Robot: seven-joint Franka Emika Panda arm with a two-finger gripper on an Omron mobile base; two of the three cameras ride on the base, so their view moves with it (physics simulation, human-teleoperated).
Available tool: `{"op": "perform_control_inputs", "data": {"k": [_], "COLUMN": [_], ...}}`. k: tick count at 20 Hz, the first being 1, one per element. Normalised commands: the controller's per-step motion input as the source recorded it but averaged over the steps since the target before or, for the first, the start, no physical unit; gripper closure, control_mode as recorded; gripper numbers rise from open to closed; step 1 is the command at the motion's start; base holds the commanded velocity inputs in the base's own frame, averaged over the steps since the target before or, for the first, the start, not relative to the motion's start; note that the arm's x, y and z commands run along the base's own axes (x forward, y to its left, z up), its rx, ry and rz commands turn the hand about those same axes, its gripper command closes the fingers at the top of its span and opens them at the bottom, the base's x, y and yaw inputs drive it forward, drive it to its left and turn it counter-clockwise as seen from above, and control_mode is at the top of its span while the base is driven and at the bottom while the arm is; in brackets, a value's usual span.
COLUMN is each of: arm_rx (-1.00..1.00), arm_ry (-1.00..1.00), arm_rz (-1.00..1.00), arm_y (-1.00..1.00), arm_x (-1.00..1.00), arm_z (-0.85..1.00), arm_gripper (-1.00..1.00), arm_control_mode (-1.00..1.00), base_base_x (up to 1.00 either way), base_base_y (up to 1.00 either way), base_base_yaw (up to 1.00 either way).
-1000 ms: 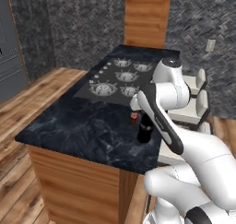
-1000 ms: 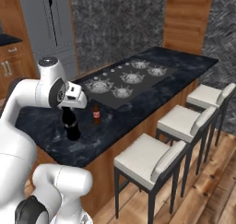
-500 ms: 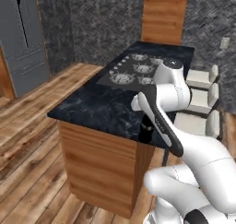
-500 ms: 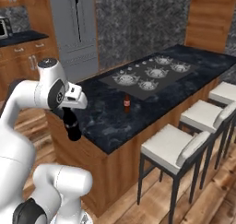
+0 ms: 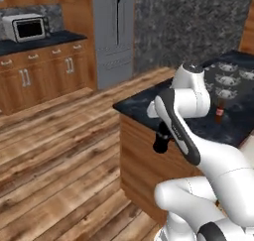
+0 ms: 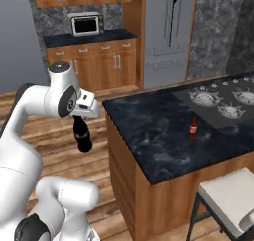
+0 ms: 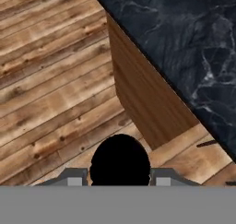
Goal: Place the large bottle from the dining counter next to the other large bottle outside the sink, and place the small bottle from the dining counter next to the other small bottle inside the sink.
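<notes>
While base turned, pincer (image 6: 83, 142) still on large bottle (image 6: 82, 135)

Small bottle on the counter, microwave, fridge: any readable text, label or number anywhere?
None readable.
small bottle: pale band on its label, too small to read.
microwave: no legible markings.
fridge: plain.
dark bottle in the gripper: no label visible.
</notes>
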Motion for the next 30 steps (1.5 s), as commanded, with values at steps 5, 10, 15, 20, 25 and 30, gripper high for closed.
{"op": "perform_control_inputs", "data": {"k": [5, 10, 15, 20, 25, 30], "arm_rx": [0.00, 0.00, 0.00, 0.00, 0.00, 0.00], "arm_ry": [0.00, 0.00, 0.00, 0.00, 0.00, 0.00], "arm_rz": [0.00, 0.00, 0.00, 0.00, 0.00, 0.00], "arm_y": [0.00, 0.00, 0.00, 0.00, 0.00, 0.00], "arm_x": [0.00, 0.00, 0.00, 0.00, 0.00, 0.00], "arm_z": [0.00, 0.00, 0.00, 0.00, 0.00, 0.00], "arm_gripper": [1.00, 1.00, 1.00, 1.00, 1.00, 1.00], "arm_control_mode": [1.00, 1.00, 1.00, 1.00, 1.00, 1.00], "base_base_x": [0.00, 0.20, 0.64, 0.90, 0.91, 0.77], "base_base_y": [0.07, 0.02, 0.23, 0.48, 0.53, 0.49], "base_base_yaw": [0.65, 0.54, 0.17, 0.00, 0.00, 0.00]}}
